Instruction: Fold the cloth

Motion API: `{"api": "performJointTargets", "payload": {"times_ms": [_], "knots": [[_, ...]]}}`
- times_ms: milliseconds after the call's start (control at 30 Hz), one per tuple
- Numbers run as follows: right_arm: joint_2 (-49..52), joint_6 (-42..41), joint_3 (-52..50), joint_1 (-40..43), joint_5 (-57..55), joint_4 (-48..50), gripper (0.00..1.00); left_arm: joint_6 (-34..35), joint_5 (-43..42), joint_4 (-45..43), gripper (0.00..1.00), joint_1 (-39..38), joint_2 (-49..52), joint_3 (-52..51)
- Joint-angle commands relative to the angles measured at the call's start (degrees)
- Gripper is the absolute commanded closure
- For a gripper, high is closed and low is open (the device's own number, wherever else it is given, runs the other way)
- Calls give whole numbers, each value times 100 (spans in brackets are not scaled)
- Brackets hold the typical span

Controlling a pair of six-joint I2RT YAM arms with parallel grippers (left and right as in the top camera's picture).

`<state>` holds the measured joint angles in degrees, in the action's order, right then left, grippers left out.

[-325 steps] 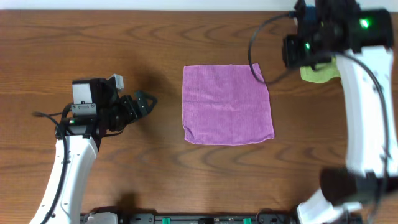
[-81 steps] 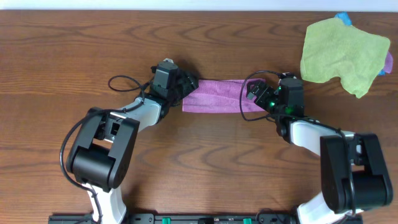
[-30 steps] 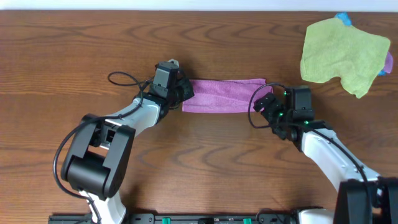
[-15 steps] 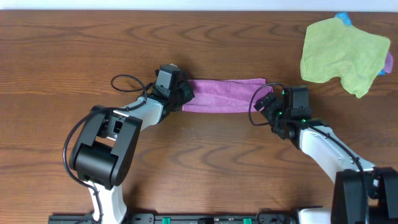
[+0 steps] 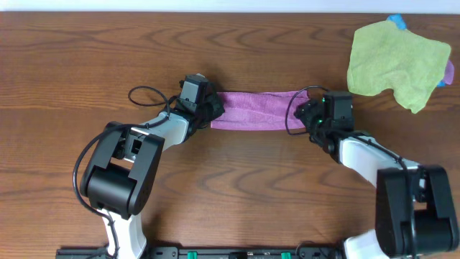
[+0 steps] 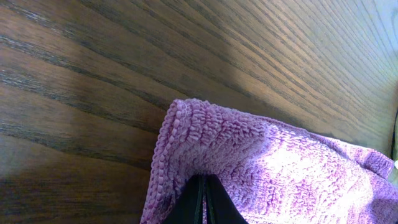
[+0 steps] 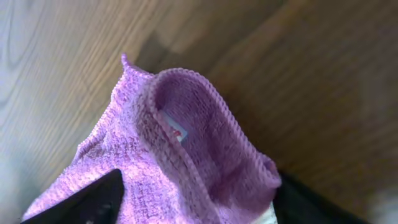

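Note:
The purple cloth (image 5: pixel 259 110) lies folded into a long narrow strip across the middle of the table. My left gripper (image 5: pixel 214 109) is at its left end. In the left wrist view the dark fingers (image 6: pixel 194 205) are pressed together with the cloth's hemmed corner (image 6: pixel 249 155) lying free beyond their tips. My right gripper (image 5: pixel 305 112) is at the strip's right end. In the right wrist view the cloth's looped end (image 7: pixel 186 143) sits bunched between the two fingers (image 7: pixel 87 202), which stand wide apart on either side of it.
A larger light-green cloth (image 5: pixel 395 61) lies crumpled at the back right, with a small blue item (image 5: pixel 397 21) poking out behind it. Black cables loop beside both wrists. Bare wooden table (image 5: pixel 237 194) lies in front of the strip.
My right gripper has moved down and left onto the strip's right end, and its jaws have begun to narrow around it. The left gripper has moved right to the strip's left end and closed there.

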<state>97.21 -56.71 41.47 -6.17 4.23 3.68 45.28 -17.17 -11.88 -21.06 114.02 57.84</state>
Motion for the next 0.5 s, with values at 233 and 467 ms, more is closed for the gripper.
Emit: {"api": "performJointTargets", "payload": {"times_ms": [233, 467], "knots": [[402, 190, -184, -15, 31, 90, 61, 111, 105, 133, 94, 2, 225, 17], [402, 734, -184, -24, 61, 428, 99, 109, -68, 280, 94, 2, 223, 17]]}}
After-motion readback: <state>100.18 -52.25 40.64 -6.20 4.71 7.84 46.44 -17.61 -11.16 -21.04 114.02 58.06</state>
